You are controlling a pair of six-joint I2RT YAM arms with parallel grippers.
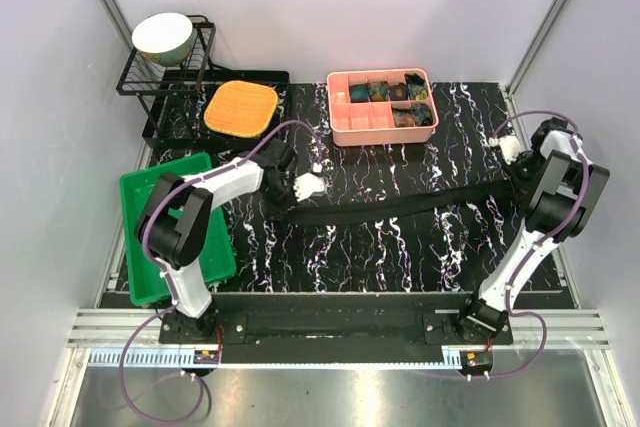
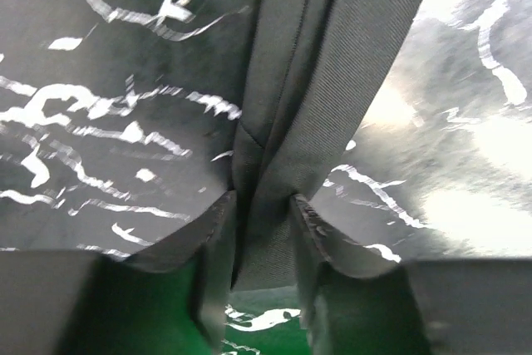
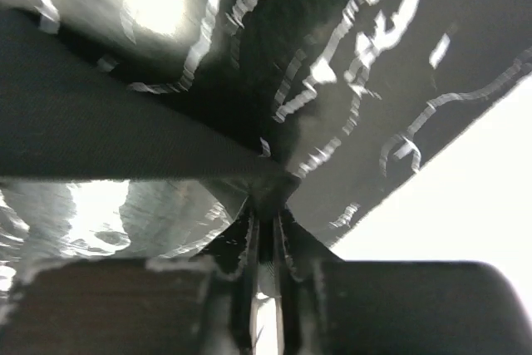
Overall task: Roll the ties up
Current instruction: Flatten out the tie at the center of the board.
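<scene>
Tie (image 1: 400, 205) stretched across the marbled table (image 1: 400, 267), 9 to 3 o'clock.
Left claw (image 1: 300, 190) and right claw (image 1: 518, 175) pinch its ends; ribbed black cloth, pink box (image 1: 336, 107) well apart at 12 o'clock.

You will find no text, label, brand, number or sign that can be read in any of the three views.
</scene>
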